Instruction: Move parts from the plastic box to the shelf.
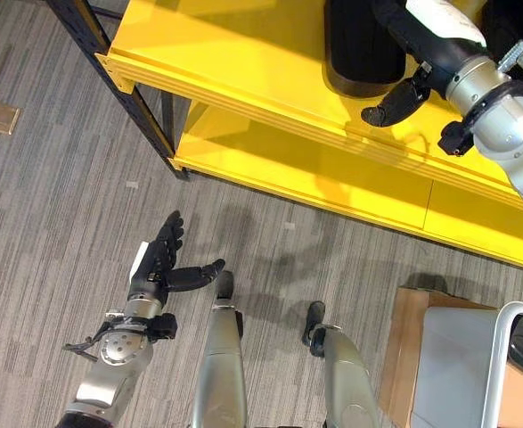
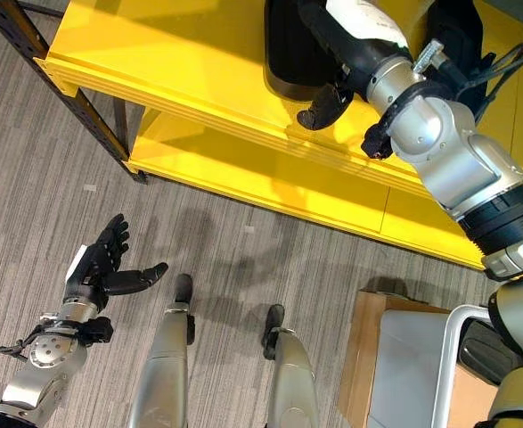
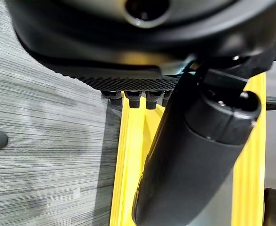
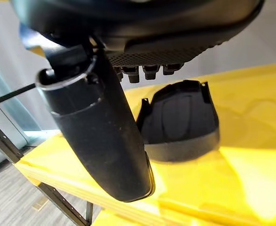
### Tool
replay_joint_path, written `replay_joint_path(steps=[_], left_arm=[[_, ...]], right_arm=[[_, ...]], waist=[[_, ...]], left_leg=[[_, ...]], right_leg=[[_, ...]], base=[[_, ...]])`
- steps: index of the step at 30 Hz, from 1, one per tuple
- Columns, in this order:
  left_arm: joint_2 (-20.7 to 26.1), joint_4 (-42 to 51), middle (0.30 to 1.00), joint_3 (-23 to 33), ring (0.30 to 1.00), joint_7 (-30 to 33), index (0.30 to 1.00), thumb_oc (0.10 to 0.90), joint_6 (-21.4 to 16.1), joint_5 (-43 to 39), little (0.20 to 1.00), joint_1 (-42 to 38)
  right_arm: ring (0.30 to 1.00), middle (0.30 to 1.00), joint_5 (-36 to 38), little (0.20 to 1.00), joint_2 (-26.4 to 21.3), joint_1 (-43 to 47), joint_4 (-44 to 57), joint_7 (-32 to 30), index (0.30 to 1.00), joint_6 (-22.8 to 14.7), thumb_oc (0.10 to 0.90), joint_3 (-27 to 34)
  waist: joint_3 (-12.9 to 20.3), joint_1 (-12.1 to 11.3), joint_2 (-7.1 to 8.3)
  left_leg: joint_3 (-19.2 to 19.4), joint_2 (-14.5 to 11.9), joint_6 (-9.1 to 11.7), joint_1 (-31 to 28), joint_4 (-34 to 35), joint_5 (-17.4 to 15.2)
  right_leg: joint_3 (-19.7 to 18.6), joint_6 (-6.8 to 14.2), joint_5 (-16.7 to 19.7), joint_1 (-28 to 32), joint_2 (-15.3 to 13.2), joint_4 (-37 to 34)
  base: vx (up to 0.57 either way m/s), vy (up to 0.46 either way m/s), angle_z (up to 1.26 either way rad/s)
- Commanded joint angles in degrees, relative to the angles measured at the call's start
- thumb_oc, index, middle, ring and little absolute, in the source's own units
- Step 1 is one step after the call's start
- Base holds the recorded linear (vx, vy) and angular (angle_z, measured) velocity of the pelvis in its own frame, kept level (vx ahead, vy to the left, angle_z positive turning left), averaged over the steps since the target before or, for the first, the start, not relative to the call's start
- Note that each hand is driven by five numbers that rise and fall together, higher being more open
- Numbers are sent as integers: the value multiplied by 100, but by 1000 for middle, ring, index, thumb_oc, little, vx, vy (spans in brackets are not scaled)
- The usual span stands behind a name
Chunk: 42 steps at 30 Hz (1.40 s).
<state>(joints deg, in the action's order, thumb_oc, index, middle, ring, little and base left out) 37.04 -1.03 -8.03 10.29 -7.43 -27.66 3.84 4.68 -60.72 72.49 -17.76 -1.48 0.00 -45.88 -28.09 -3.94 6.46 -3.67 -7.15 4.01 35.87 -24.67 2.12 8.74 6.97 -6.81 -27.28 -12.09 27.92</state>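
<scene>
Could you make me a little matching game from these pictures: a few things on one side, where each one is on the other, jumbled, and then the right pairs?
Things:
1. black part
2. left robot hand
3. right robot hand
4. cardboard box

Places:
A. on the carpet, low at the robot's right
B. over the carpet, fingers straight, holding nothing
C. on the top board of the yellow shelf
D. above the shelf, just beside the part

Pairs: 1-C, 2-B, 3-D, 4-A

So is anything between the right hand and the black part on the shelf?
No: in the right wrist view, only bare yellow shelf separates the open right hand from the black part.
</scene>
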Motion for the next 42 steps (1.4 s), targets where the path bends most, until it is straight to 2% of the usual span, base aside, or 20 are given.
replay_joint_path(steps=[1,6,17,29,42], left_arm=[[34,643,1000,379,1000,-120,1000,900,-375,281,1000,115],[23,640,1000,359,1000,-94,1000,900,-388,279,1000,130],[11,644,1000,296,1000,-34,1000,900,-447,202,1000,94],[64,690,1000,193,1000,-10,1000,900,-525,167,1000,68],[28,701,1000,136,1000,-36,1000,900,-648,109,1000,24]], right_arm=[[1000,1000,30,1000,-407,479,122,-242,1000,-217,900,659],[1000,1000,-474,1000,29,800,-583,-372,1000,-56,900,411],[1000,1000,-1103,1000,867,1560,-2217,-675,1000,171,900,22],[1000,1000,-1322,1000,1272,1850,-3520,-800,1000,209,900,-279],[1000,1000,-1009,1000,1606,1751,-4400,-603,1000,-10,900,-495]], waist=[[283,-65,49],[221,-171,12],[158,-294,-28],[62,-383,-76],[26,-528,-160]], left_leg=[[-447,-461,305,-22,-423,-624],[-453,-458,300,0,-465,-649],[-480,-418,291,34,-437,-624],[-522,-367,267,101,-423,-601],[-559,-310,259,165,-382,-551]], right_leg=[[-174,105,157,519,-160,-434],[-168,102,140,539,-144,-430],[-153,92,154,534,-135,-444],[-97,99,147,525,-119,-436],[-30,112,124,486,-136,-389]], base=[[0,0,0],[0,0,0],[0,0,0],[5,-1,0],[8,-4,2]])
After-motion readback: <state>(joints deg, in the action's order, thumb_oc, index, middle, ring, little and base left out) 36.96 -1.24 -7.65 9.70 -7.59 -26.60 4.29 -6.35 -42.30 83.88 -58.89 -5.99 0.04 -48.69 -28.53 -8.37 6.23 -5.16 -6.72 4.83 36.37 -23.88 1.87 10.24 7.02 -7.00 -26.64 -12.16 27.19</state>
